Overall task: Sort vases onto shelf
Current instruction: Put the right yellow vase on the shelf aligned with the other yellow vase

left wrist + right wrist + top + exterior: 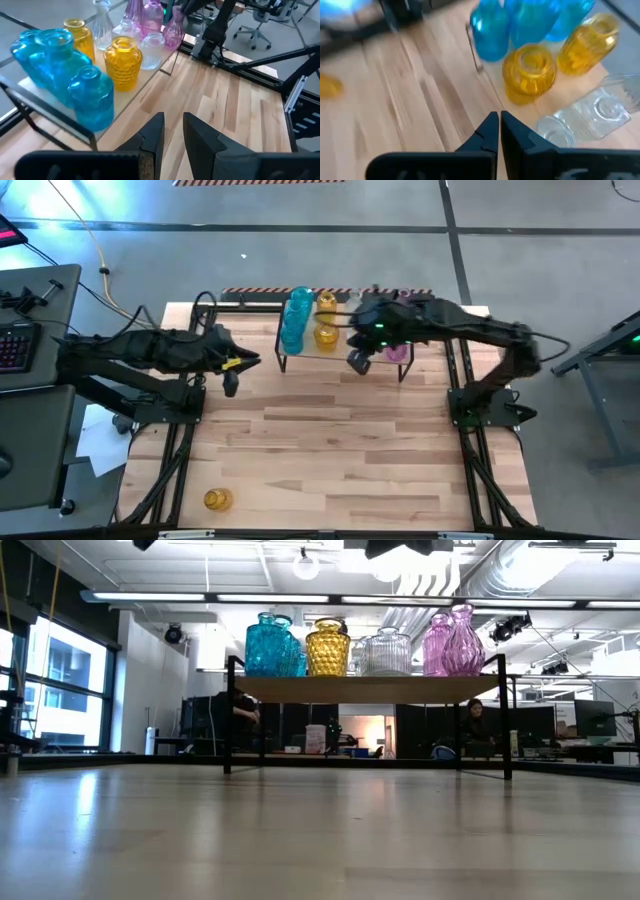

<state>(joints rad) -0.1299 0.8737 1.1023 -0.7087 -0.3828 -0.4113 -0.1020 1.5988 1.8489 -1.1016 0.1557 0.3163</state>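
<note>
- At the far edge of the table (340,440) stands the shelf (365,688), its board already carrying teal vases (272,645), two yellow vases (327,648), several clear vases (385,651) and pink vases (452,641), grouped by colour from left to right in the low view.
- One small yellow vase (217,499) is left on the table's near left corner, well apart from the shelf and from both arms; it looks like the last piece to sort.
- The left gripper (172,131) hovers over bare wood just beside the shelf's teal end, its fingers a little apart and holding nothing.
- The right gripper (499,131) hangs by the shelf's front edge near the yellow and clear vases, its fingers almost touching and empty.
- The vases are glass, so probably stiff, smooth, slippery and breakable if knocked or dropped; they look light.
- A hold on the narrow neck, or across the ribbed belly, would likely be surest, with gentle pressure.
- The packed shelf leaves little room, so a newcomer may bump its neighbours.
- No brand, label or readable writing shows on the vases or the shelf.
</note>
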